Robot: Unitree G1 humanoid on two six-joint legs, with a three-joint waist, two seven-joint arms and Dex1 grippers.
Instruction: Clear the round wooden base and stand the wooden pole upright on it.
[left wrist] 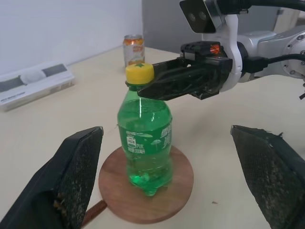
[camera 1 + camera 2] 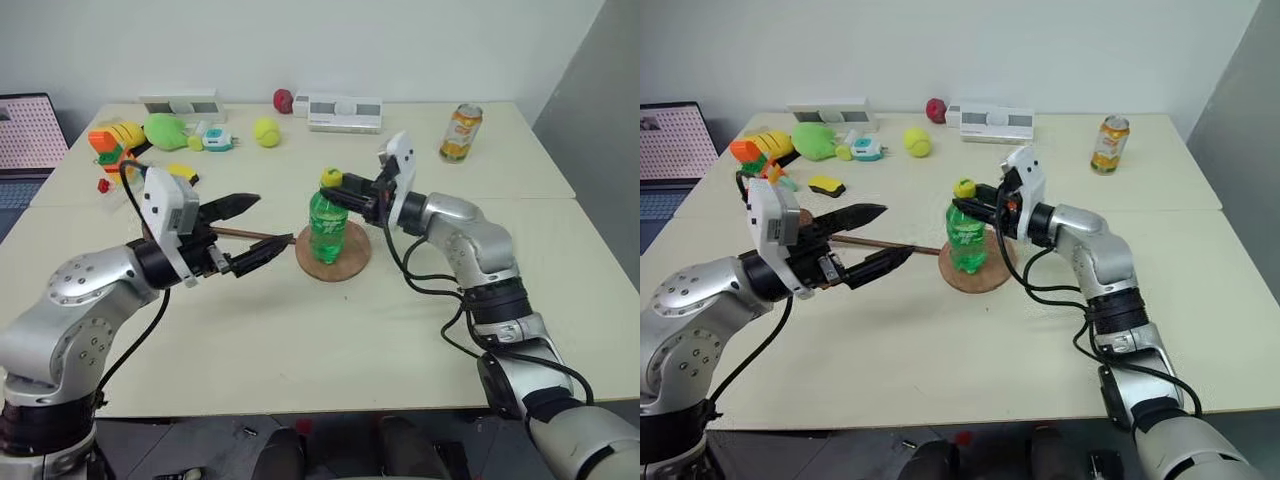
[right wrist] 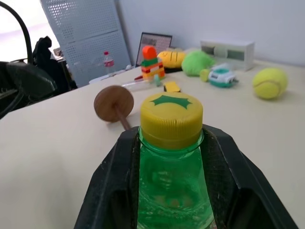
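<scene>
- While the right claw [image 2: 340, 193] is clamping the neck of the green bottle [image 2: 327, 230] just under its yellow cap [image 3: 171, 118], its 2 fingers are only partly closed, stopped by it, presumably to lift it off.
- The bottle is standing upright on the base [image 2: 335, 257], or just lifting clear of it; I cannot tell which. It is blocking the spot the pole needs.
- The left claw [image 2: 250, 233] is hovering beside the base, jaws wide and gripping nothing, likely waiting for the pole.
- The pole [image 2: 880, 243] is lying flat on the table [image 2: 300, 340] behind the left claw, its tip just beside the base and its small disc [image 3: 113, 104] at the far end.
</scene>
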